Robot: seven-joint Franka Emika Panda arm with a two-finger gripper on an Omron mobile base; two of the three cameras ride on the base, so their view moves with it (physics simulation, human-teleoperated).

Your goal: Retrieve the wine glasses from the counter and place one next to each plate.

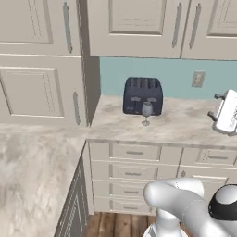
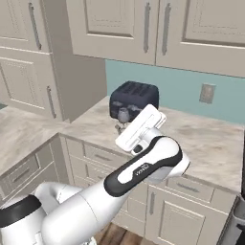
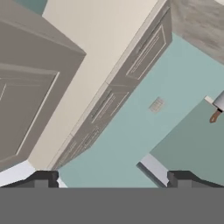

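Right now gripper (image 3: 109, 177) w/ jaws spread wide, holding nothing, aimed up at wall; wine glass (image 1: 146, 112) stands upright on counter (image 1: 185, 125) just before toaster (image 1: 142, 95), prob. awaiting pickup.

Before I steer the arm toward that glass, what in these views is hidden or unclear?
- Wine glass, right base view: the hand covers its stem and foot.
- Second glass and plates: not seen on the counter.
- Toaster, left base view: the glass stands before it; touching or apart is unclear.
- Pincer, hand view: tips wide apart, aimed at wall and cabinets.
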